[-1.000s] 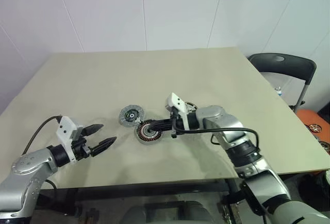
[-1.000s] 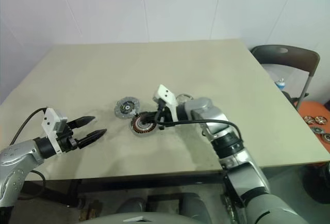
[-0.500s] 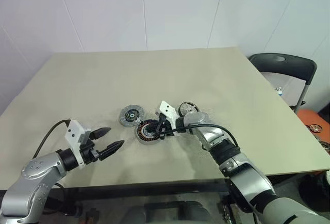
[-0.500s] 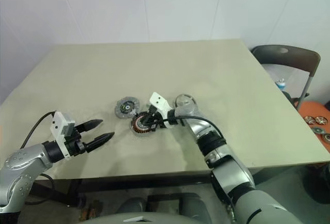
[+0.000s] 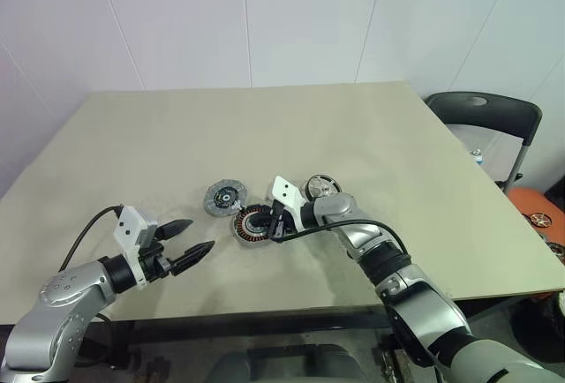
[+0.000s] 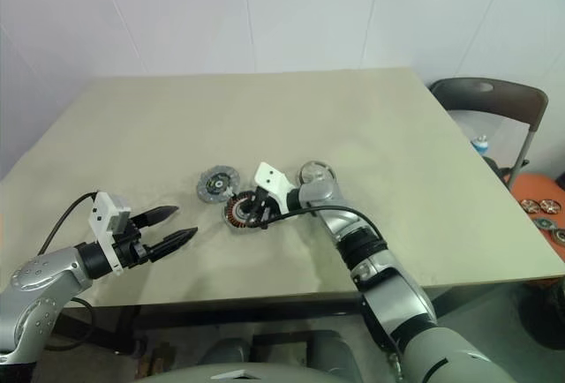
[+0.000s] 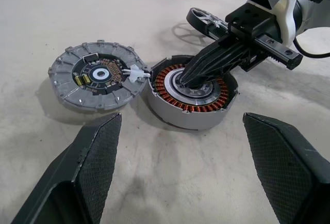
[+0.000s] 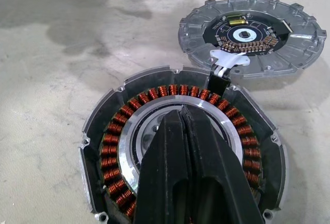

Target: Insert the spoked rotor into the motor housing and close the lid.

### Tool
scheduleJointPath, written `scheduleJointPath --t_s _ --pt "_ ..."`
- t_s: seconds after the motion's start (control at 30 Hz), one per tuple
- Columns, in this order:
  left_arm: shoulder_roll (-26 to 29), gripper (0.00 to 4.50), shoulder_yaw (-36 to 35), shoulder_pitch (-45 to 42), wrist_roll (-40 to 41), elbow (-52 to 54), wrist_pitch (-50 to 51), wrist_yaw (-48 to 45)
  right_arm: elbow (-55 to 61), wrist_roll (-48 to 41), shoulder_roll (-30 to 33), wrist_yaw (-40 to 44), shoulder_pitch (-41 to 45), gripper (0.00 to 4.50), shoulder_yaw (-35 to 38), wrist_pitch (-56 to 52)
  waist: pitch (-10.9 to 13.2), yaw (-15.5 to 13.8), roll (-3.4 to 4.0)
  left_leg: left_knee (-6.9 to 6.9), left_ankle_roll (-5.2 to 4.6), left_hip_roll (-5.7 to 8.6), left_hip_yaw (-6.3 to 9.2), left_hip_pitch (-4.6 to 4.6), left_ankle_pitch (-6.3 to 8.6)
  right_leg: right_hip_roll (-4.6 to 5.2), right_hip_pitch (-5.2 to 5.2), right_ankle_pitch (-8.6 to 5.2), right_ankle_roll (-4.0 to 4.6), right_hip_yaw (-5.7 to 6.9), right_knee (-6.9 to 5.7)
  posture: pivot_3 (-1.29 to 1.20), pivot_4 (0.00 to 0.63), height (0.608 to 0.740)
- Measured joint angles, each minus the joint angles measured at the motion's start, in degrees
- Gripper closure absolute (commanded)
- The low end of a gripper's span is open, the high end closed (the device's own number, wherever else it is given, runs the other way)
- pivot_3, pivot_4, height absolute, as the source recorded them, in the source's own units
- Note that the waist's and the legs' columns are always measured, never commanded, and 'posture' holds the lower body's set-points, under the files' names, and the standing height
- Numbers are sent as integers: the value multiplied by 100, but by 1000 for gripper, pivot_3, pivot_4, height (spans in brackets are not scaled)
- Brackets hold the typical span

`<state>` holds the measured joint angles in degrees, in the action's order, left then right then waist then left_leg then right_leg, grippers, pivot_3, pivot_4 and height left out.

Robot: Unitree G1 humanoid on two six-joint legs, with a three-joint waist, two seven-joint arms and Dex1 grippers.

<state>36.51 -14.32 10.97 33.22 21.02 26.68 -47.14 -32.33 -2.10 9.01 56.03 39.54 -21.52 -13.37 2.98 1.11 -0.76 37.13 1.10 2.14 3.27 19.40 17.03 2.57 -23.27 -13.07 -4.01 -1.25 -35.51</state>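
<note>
The motor housing (image 5: 253, 225) lies mid-table, its copper windings ringing a silvery hub (image 8: 135, 131). Touching its far left side is the lid (image 5: 223, 198), flat with its dark centre up, and a small white connector (image 8: 227, 59) joins the two. The spoked rotor (image 5: 322, 188) rests on the table just right of the housing, behind my right wrist. My right gripper (image 8: 180, 113) is shut and empty, its tips down on the housing's hub (image 7: 188, 79). My left gripper (image 5: 196, 235) hovers open and empty near the front edge, left of the housing, pointing at it.
The beige table (image 5: 371, 136) runs to a front edge close under my arms. A dark chair (image 5: 485, 111) stands off the right side. Beyond it, an orange tray (image 5: 540, 215) holds small round parts.
My right gripper has sunk from above the housing until its shut tips rest on the hub, and its wrist has rolled. The rotor, covered before by the arm, now shows. Left gripper holds still.
</note>
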Motion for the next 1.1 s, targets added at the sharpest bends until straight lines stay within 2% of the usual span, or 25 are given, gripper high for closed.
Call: scheduleJointPath --t_s 0.1,0.3,0.43,0.63,0.83,1.1 --pt "-15 484 1 -6 0 -1 0 1 -14 -166 -113 -56 3 4457 217 -297 0 -1 0 2 0 0 0 1 0 0 -1 0 0 0 -2 0 0 740" --pt "-48 484 3 -34 0 -2 -1 1 433 -1117 -255 175 210 4457 942 -1485 3 0 5 -4 0 0 1 9 0 5 -11 4 -7 -1 0 0 0 740" --pt "-49 484 3 -48 0 -3 -1 -10 629 -988 -85 291 183 4457 739 -1387 3 0 4 -6 0 0 1 10 0 3 -10 8 -14 1 5 0 0 740" --pt "-49 484 3 -49 -4 -12 -3 -9 254 -407 8 153 -153 4457 254 -754 4 9 6 -4 0 1 -4 7 0 1 -9 0 -1 -2 2 0 0 740" --pt "-50 484 3 -47 -8 -13 -8 -7 94 -292 -90 -39 -128 4457 267 -467 2 18 4 -1 1 -3 -2 -1 -1 -3 -4 0 0 -2 -5 0 0 740" --pt "-63 484 7 -54 -12 -58 -13 -6 95 -437 -110 69 -112 4457 438 -758 3 7 6 0 1 -2 0 4 -1 -3 -7 1 -1 -2 -3 0 0 740"
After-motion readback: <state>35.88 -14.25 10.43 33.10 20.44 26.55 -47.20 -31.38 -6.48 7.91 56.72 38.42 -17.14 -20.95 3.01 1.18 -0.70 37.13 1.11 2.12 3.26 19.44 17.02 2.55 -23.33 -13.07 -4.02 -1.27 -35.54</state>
